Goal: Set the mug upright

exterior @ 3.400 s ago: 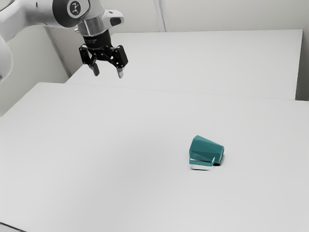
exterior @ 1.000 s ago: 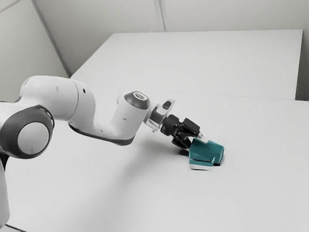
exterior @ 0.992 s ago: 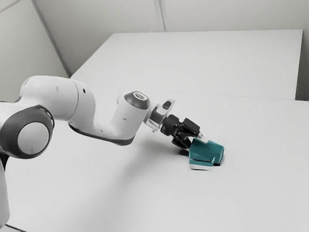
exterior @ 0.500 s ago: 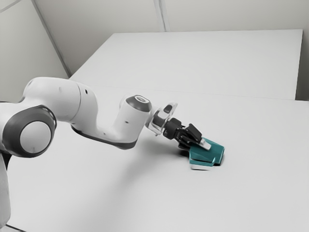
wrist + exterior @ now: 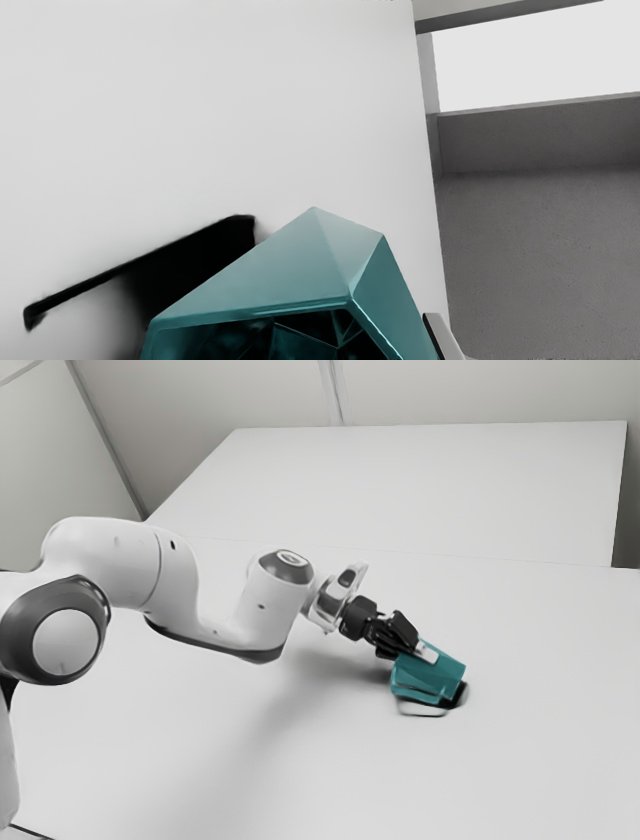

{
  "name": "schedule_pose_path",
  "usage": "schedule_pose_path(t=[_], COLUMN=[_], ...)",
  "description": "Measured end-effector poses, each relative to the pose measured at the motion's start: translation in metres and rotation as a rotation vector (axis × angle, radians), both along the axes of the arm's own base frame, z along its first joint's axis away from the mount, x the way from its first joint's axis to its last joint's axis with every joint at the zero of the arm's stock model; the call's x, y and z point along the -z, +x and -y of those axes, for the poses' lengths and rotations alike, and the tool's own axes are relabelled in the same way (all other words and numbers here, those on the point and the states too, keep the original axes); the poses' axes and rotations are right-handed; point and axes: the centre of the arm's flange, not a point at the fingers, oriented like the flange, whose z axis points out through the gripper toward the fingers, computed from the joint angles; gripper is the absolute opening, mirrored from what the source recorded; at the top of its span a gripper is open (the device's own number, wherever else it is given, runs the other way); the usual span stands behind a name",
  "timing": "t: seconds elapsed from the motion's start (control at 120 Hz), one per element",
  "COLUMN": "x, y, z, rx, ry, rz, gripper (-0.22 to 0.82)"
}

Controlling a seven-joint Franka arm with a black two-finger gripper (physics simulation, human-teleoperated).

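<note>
The teal mug point(image 5: 436, 679) lies on its side, tilted and slightly raised off the white table point(image 5: 250, 760), its handle side toward the exterior view's camera. My gripper point(image 5: 424, 653) is shut on the mug near its rim, with one pale fingertip against the outer wall. Seen from the hand, the faceted mug point(image 5: 260, 280) has its dark opening facing me. Beside its outer wall stands one fingertip of my gripper point(image 5: 442, 337); the other finger is hidden.
A second white surface point(image 5: 420, 480) stands behind the table, with pale walls around. A black shadow point(image 5: 175, 270) falls on the tabletop beside the mug. Past the table's edge there is a grey floor point(image 5: 540, 260).
Compared with half a second ago, the mug has risen a little and tilted, and its dark shadow has spread beneath it. My hand has shifted slightly upward with it.
</note>
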Motion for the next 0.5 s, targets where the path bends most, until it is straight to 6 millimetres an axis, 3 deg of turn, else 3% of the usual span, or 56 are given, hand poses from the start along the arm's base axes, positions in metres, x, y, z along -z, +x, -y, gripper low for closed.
schedule_pose_path(t=[0.225,0.408,0.5], x=[-0.056,-0.106,-0.115], y=[0.004,0.003,0.001], z=[-0.012,-0.044,-0.056], rx=[0.057,0.178,0.239], ry=[0.108,0.455,0.650], rz=[0.133,0.283,0.325], gripper=[-0.17,-0.17,-0.17])
